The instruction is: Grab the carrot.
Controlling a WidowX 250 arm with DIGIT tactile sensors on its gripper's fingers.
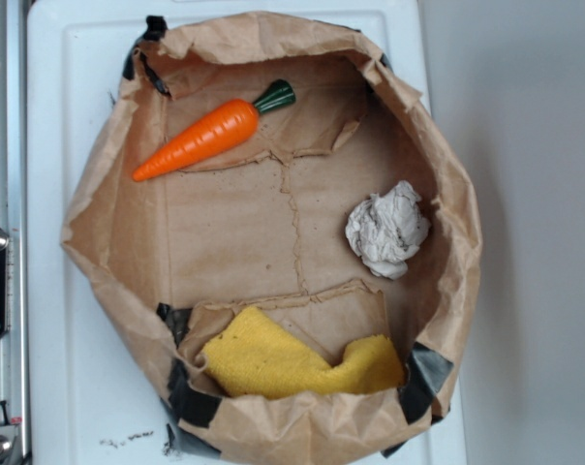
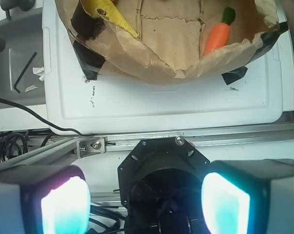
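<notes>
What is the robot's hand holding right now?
Nothing. The hand is open and empty, back over the metal rail. The carrot lies untouched inside the paper bag.

Orange carrot (image 1: 200, 139), dark green cap; brown paper bag (image 1: 108, 194); yellow cloth (image 1: 273, 363); white crumpled paper (image 1: 387, 231).

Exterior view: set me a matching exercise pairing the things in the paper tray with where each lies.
Things:
1. carrot
2. crumpled paper ball
3. yellow cloth
4. paper tray

Places:
A. bottom of the tray
B. on the white board, holding the rest
C. upper left of the tray
D. right side of the tray

Pairs: 1-C, 2-D, 3-A, 4-B
</notes>
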